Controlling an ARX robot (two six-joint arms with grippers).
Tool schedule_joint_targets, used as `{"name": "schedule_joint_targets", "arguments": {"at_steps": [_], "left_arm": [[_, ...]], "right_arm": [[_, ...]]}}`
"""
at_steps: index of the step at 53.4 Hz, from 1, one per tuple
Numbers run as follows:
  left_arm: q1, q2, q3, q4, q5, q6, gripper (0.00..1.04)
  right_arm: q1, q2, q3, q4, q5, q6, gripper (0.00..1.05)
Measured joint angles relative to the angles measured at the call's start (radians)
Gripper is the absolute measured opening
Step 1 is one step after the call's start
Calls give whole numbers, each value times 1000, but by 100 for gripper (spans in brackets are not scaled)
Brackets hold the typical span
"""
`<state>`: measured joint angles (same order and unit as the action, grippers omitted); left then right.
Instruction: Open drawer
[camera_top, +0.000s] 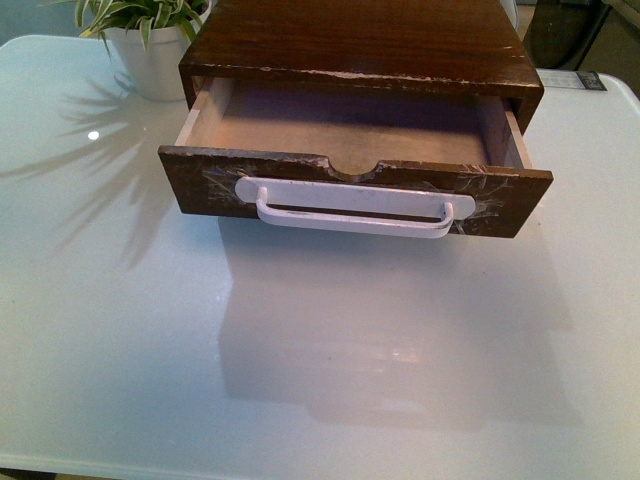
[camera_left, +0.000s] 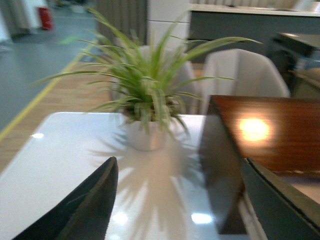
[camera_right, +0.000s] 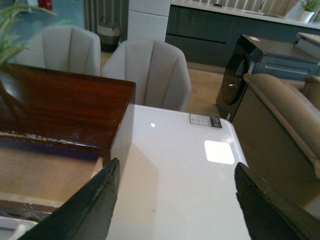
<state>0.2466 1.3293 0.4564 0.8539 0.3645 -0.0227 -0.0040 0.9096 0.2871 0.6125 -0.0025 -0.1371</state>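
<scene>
Left hand (camera_left: 182, 215) released, fingers (camera_left: 95, 210) spread wide, nothing between them. It hangs over the bench (camera_top: 120, 330) facing the potted plant (camera_top: 150, 50), clear of the woodwork. Drawer (camera_top: 355, 185) next along, mid-bench toward the far edge, standing well out of its cabinet (camera_top: 360, 40), pale floor exposed, no hand on the white handle (camera_top: 355, 212). Right hand (camera_right: 175, 220) likewise released and empty, near the drawer's right end. Judgement: both hold off because the opening looks done.

A glossy white counter (camera_top: 120, 350) with rounded corners catches bright light reflections and carries a green spider plant in a white pot (camera_left: 145, 100), while beyond it stand two pale grey scalloped chairs (camera_right: 152, 72), dark grey cabinets (camera_right: 210, 30), a tan sofa (camera_right: 280, 120) and light wooden flooring (camera_right: 205, 87).
</scene>
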Motion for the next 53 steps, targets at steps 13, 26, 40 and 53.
{"name": "schedule_joint_targets", "arguments": {"at_steps": [13,26,40,53], "left_arm": [[-90,-182,-203,32,-211,11,26],[-143,-343,-311,-22,-262,13,2],[-232,-501,-375,-117,-357,14,2],[-245,-600,-443,-157,-363,15,2]], "right_arm": [[2,-126,-127,3,2,116,22],[2,-257,-198,-59,3,126,2],[2,-376,-235,-138,3,126,2],[2,-456,-270,-164,2,126,2]]}}
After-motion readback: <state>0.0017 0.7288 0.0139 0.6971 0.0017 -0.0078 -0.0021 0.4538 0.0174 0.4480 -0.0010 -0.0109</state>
